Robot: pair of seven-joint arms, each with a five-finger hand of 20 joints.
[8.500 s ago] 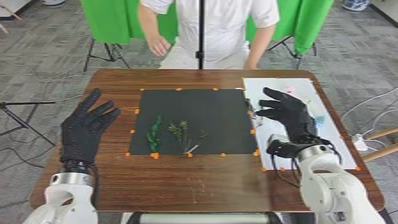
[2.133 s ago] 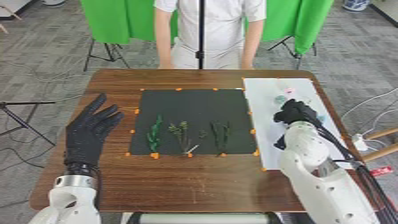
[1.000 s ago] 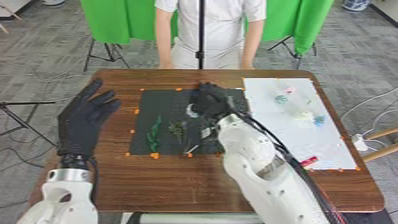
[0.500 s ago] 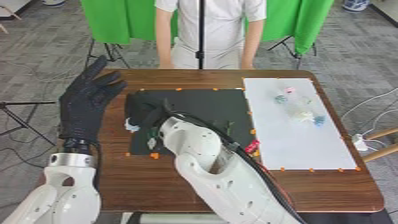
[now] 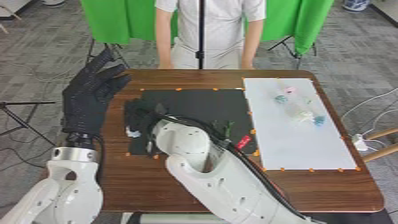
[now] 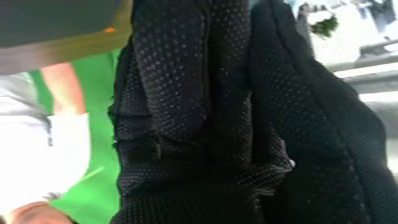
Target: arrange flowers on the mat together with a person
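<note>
My right hand is over the left part of the dark mat, with a white flower at its fingers. In the right wrist view the hand has its fingers held together, and a green tuft shows beyond them. My left hand is raised left of the mat, fingers spread. Thin green stems lie on the mat's right part; my right arm covers much of the lower mat.
On the white sheet at the right are a pink flower, a blue-green one, a white one and a blue one. The brown table surrounds mat and sheet.
My right hand has moved from the white sheet leftward across the mat, carrying the white flower to the mat's left side. My left hand has risen slightly farther up.
</note>
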